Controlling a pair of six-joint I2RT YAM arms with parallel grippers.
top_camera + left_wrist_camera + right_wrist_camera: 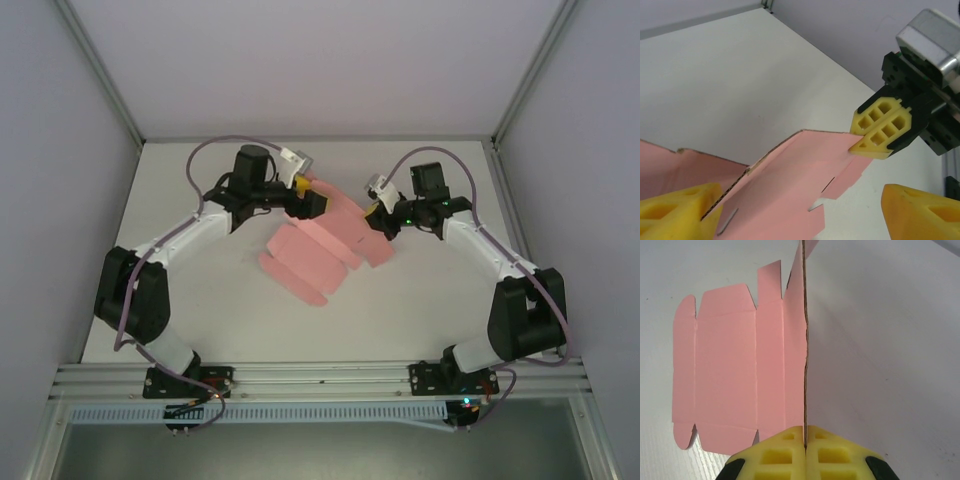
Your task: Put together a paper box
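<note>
The paper box is a flat pink die-cut sheet [318, 252] lying mid-table, with its far panel lifted off the surface. My right gripper [805, 437] is shut on the edge of that raised panel [804, 340], which I see edge-on; the other panels [725, 370] lie flat to the left. In the left wrist view the right gripper [863, 143] pinches the corner of the lifted panel [790, 185]. My left gripper [800, 217] is open, its yellow fingers [675, 210] wide apart on either side of the card. From above, both grippers [312, 203] [378, 222] are apart at the sheet's far edge.
The white table [200, 300] is bounded by grey walls with metal posts [100, 70] at the back corners. A metal rail [320, 378] runs along the near edge by the arm bases. A frame post [952, 165] stands behind the right gripper.
</note>
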